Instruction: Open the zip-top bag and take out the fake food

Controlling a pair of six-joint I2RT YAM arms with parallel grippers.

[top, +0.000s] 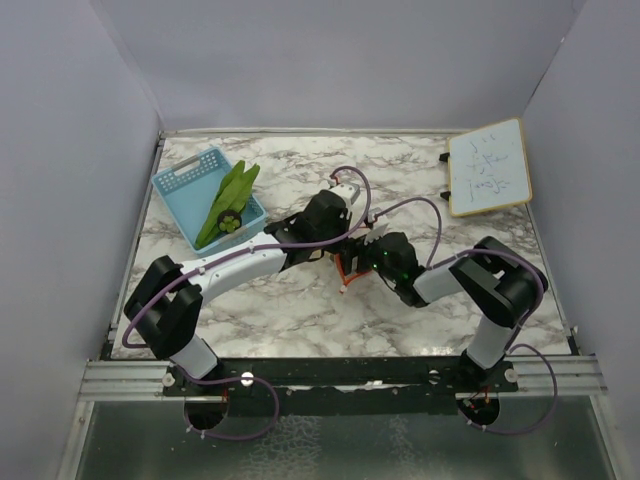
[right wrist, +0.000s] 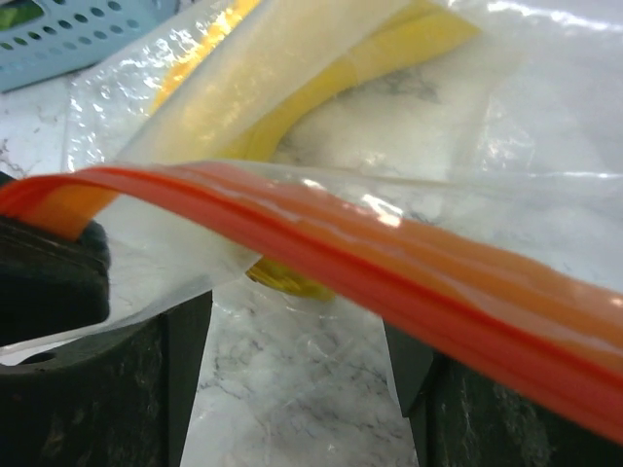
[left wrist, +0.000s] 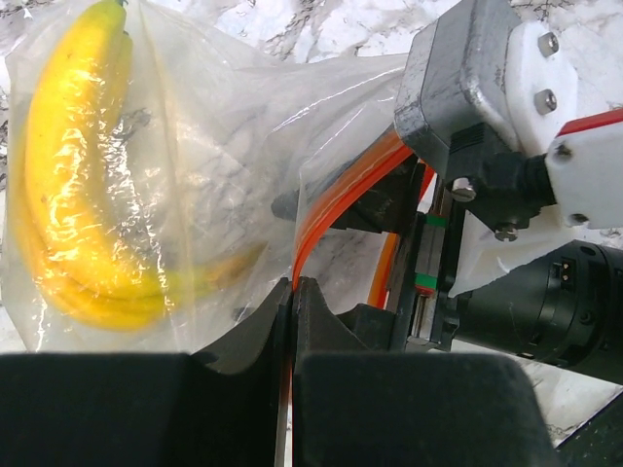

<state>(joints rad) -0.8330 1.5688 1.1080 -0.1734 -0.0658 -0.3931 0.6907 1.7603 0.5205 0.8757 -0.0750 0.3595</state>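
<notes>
The zip-top bag (left wrist: 214, 146) is clear, with an orange-red zip strip (left wrist: 341, 195), and holds a yellow banana (left wrist: 58, 195). My left gripper (left wrist: 292, 287) is shut on the zip strip's edge. My right gripper (right wrist: 295, 321) is open, and the zip strip (right wrist: 389, 253) runs across in front of its spread fingers. The banana (right wrist: 409, 44) lies inside the bag (right wrist: 516, 146) beyond. In the top view both grippers, left (top: 345, 240) and right (top: 368, 258), meet at the bag (top: 350, 270) mid-table. A long green leafy piece (top: 228, 195) and a small dark round piece (top: 228, 223) lie in the basket.
A light-blue mesh basket (top: 180, 180) stands at the back left, and its corner shows in the right wrist view (right wrist: 78, 34). A small whiteboard (top: 487, 167) leans at the back right. White walls enclose the marble table (top: 300, 310).
</notes>
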